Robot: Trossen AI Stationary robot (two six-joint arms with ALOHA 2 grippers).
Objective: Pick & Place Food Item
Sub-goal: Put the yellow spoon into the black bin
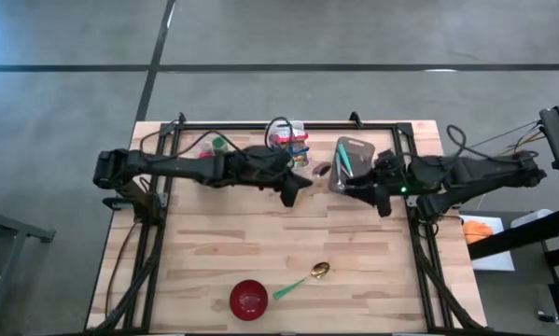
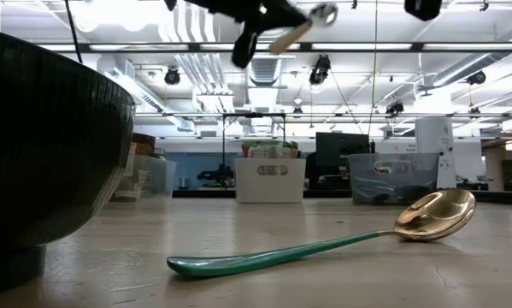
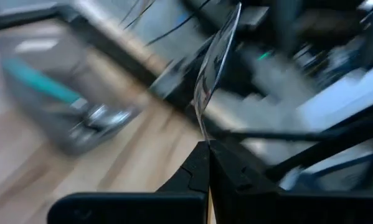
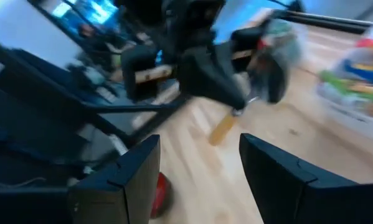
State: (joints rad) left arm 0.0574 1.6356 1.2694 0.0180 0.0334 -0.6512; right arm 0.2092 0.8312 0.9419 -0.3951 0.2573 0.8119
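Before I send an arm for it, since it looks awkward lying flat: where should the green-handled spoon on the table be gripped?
Grip the spoon at mid-handle, coming straight down from above with the fingers across the handle. It lies flat beside the red bowl, its gold bowl end propped slightly higher. The handle there is slim, straight and clear of the bowl, probably the easiest pinch.

Bowl (image 1: 248,299) sits near the table's (image 1: 214,243) front edge, spoon (image 1: 302,280) just right of it. Two bins, one (image 1: 288,140) left of the other (image 1: 352,161), stand at the back edge. Both arms hang over the back half.
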